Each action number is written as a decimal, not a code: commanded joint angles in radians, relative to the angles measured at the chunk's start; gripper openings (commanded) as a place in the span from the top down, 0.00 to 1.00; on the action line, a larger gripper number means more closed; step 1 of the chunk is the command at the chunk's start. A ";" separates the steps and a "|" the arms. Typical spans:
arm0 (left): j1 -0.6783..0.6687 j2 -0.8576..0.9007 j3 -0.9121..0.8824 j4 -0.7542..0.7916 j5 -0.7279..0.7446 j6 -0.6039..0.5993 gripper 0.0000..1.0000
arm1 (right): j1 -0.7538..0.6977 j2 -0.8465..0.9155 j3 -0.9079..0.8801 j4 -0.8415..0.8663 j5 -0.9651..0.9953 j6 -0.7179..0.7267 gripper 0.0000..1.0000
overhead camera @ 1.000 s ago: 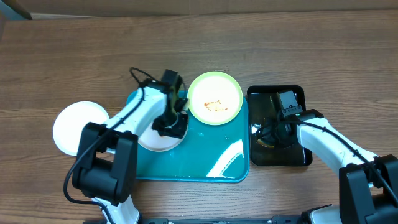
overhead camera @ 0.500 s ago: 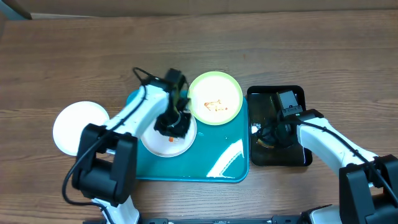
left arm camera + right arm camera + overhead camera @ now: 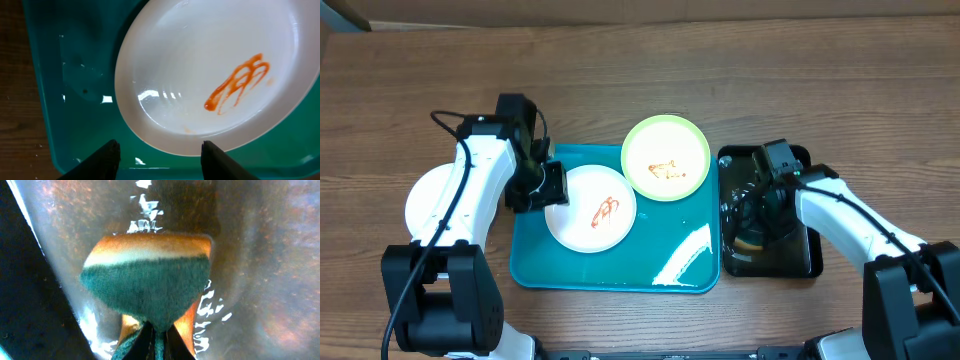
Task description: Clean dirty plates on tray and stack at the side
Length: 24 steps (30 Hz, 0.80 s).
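1. Logging jaws: left gripper point(image 3: 159, 152) half open and holding nothing, fingertips point(image 3: 110, 154) straddling the rim of the smeared white plate point(image 3: 210, 75). Right gripper point(image 3: 156, 339) pinched tight on a sponge point(image 3: 147, 287), green scouring face toward the wrist camera.
2. Placing the task items:
   - Smeared white plate lying flat in the left half of the tray point(image 3: 620, 275), orange sauce smear point(image 3: 239, 82) intact.
   - Light green plate point(image 3: 666, 158), also smeared, sitting at the tray's far edge and overhanging it.
   - Second white plate point(image 3: 428, 205) resting on the table left of the tray, partly hidden by the left arm, showing no sauce on the visible part.
3. Noting the sponge low over the black tray point(image 3: 790, 262), among wet glints. Touching or clear of it: cannot tell.
4. Judging the step: preparing to wipe the white plate on the tray. Apparently one plate set aside, two remaining dirty.
5. Anticipating the next move: carrying the sponge across to the sauce smear and pressing down, while steadying the plate's rim with the left gripper to prevent sliding on the glossy tray.
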 commanded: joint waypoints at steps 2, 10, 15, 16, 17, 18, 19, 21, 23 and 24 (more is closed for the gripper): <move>0.011 0.017 -0.093 0.034 -0.032 -0.008 0.44 | 0.005 0.006 0.146 -0.077 0.025 -0.029 0.96; 0.011 0.017 -0.186 0.126 -0.041 -0.007 0.41 | 0.005 0.008 0.060 -0.034 0.053 -0.029 0.96; 0.010 0.017 -0.215 0.178 -0.030 -0.008 0.41 | 0.005 0.008 -0.041 0.041 0.054 -0.028 0.96; 0.010 0.017 -0.215 0.182 -0.029 -0.008 0.41 | 0.005 0.008 -0.055 0.054 0.059 -0.028 0.96; 0.010 0.017 -0.215 0.188 -0.029 -0.008 0.42 | 0.005 0.008 -0.070 0.071 0.063 -0.024 0.96; 0.010 0.017 -0.215 0.192 -0.029 -0.008 0.43 | 0.005 0.008 -0.080 0.085 0.065 -0.021 0.96; 0.010 0.017 -0.215 0.195 -0.029 -0.008 0.45 | 0.005 0.008 -0.089 0.100 0.065 -0.021 0.96; 0.010 0.017 -0.216 0.199 -0.030 -0.008 0.47 | 0.005 0.008 -0.095 0.111 0.076 -0.020 0.96; 0.010 0.017 -0.216 0.203 -0.030 -0.008 0.48 | 0.005 0.008 -0.095 0.109 0.112 0.003 0.96; 0.010 0.017 -0.216 0.204 -0.029 -0.008 0.50 | 0.005 0.008 -0.095 0.108 0.137 0.024 0.96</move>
